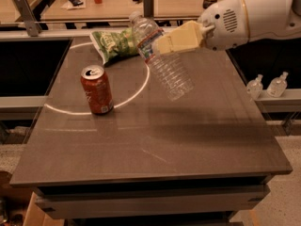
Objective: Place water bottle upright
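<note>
Table (188, 140) beneath hand (163, 44) with water bottle (172, 74)

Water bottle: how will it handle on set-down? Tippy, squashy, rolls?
The water bottle looks clear right through, so probably empty and light; likely tippy once upright. Thin ribbed walls may flex where the gripper clamps its upper half. Round body: released at this tilt above the table, it would likely roll.

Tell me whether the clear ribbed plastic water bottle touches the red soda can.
Apart. The camera view shows the water bottle tilted in the gripper above the table, a wide gap separating it from the can.
</note>
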Controlling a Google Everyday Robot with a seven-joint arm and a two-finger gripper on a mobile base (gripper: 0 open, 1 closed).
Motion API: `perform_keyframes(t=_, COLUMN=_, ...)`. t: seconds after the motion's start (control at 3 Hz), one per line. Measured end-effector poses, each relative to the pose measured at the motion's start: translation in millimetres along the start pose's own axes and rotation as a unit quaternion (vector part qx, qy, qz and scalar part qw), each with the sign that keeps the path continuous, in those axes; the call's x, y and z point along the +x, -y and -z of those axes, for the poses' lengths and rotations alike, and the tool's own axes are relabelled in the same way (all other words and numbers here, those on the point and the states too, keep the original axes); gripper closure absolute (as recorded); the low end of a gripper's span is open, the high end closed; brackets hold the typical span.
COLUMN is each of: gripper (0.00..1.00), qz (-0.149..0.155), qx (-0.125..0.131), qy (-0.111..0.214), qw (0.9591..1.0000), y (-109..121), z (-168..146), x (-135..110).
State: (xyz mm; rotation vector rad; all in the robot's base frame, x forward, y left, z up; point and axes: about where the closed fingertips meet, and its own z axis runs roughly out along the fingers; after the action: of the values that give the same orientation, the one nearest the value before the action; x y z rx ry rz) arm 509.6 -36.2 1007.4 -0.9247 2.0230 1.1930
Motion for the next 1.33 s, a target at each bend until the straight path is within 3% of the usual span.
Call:
perform_keyframes(t=0.33, gripper=1.0, qz=0.048, qx=0.001, qy=0.004, qw=0.9988, y=-3, z=0, x=-2)
perform_keyframes(t=0.67, gripper=1.0, qz=0.048, qx=0.0, qy=0.004, qw=0.9988, y=-3, z=0, x=-2)
perform_keyframes(t=1.0, gripper=1.0, qz=0.044, qx=-0.006, qy=0.041, qw=0.9982, y=-3, z=-2, x=9)
perform_keyframes(t=1.33, gripper=1.0, qz=0.043, qx=-0.037, qy=0.123, qw=0.9908, y=-3, z=-6, x=33)
